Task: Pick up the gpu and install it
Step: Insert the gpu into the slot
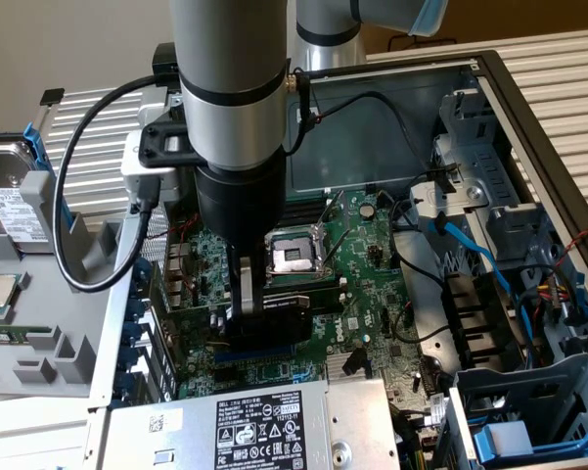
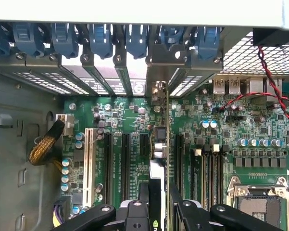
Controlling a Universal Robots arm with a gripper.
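While the gripper [image 2: 156,216] pinched the gpu [image 2: 158,149] between its fingers, the card stood upright on edge over the motherboard [image 2: 120,115], its length in line with the motherboard's black slots [image 2: 125,159]. The fingers were closed on the card's two faces at the end away from the bracket [image 2: 156,91]. The bracket end sat at the motherboard's rear edge, among the slot covers under the blue latches [image 2: 101,41]. In the exterior view the card hung low over the motherboard, just beside the CPU socket [image 1: 294,257]. Whether its connector edge was touching a slot could not be told, because the card's own body hid that line. Handling judgement: the card looked light and stiff, a rigid board with a hard shroud, so it should not sag or flex in a pinch at one end. It also looked fragile, with small capacitors and solder points exposed on the board face and a contact edge that would not tolerate scraping or a skewed push. The shroud face and the bare margins of the board seemed the best places to hold it, with the pads clear of components. The smooth shroud might slip under a downward load, so a grip near the top edge, square to the motherboard, seemed safest. With the grip so far from the bracket, that end might tip.
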